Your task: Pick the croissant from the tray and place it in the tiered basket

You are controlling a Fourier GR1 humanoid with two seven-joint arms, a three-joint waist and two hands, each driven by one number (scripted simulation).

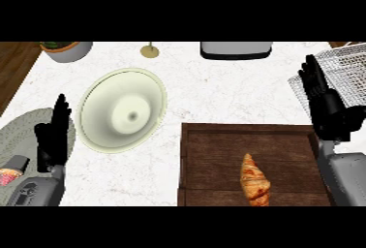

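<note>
Here, croissant [255, 181] on tray [214, 145], plate [121, 110] bare

croissant [255, 181] on tray [214, 160] — plate [121, 110] left

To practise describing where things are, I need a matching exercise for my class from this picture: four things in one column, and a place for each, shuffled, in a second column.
Column 1
1. croissant
2. plate
3. tiered basket
4. left robot hand

Column 2
A. at the right edge of the counter
B. over the grey mat, far left
C. on the wooden tray
D. on the counter, left of the tray

Pairs: 1-C, 2-D, 3-A, 4-B
</note>
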